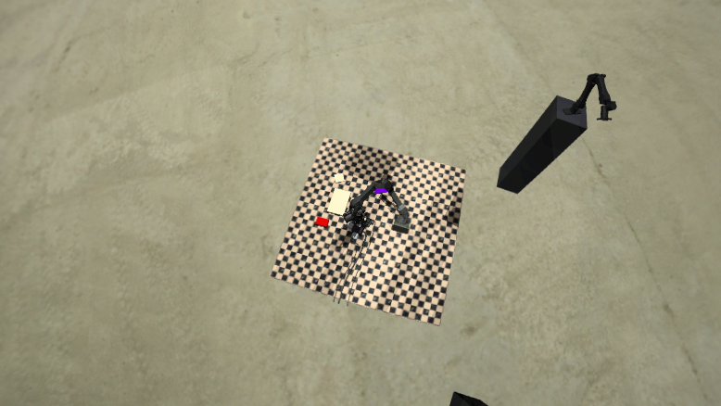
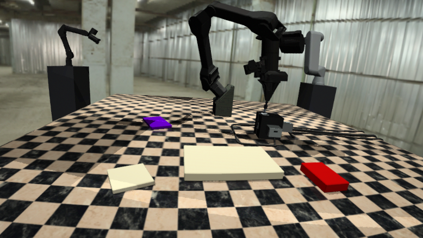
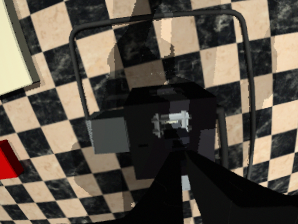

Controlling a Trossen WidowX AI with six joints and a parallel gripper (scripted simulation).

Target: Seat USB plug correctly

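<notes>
Well, hung straight down over the power cube (image 2: 267,124), fingers (image 2: 266,104) nearly together and clamped on sthg thin — judged to be the USB plug (image 3: 174,121), tho too small to confirm in the exterior view. In the wrist view, showed as a small pale metal piece at the top face of the cube, right at the tips. Could not tell from any view whether in the socket, partway, or just above it, nor which way round.

Cube sat on the checkered tabletop (image 2: 88,206), grey plug body (image 2: 274,131) sticking out its near side, another grey one (image 2: 287,126) on the right side, dark cables (image 2: 325,132) looping round the base and trailing off right.

Step in hand, by judgement: re-seating after the flip. To do well:
- kept tool axis vertical, centred over socket; no sideways load, cube prob. light and free to slide.
- checked orientation before pressing; if resistance came early, backed off rather than forcing.
- pressed slow, straight down, till flush.
- only then opened, lifted straight up first, then swung away.

Watch-outs: cable loop near the base, could snag on retreat. Cream slab (image 2: 230,162), red block (image 2: 324,176), small cream tile (image 2: 130,177) and purple block (image 2: 156,122) well apart from the cube; low risk if exit went upward.
</notes>
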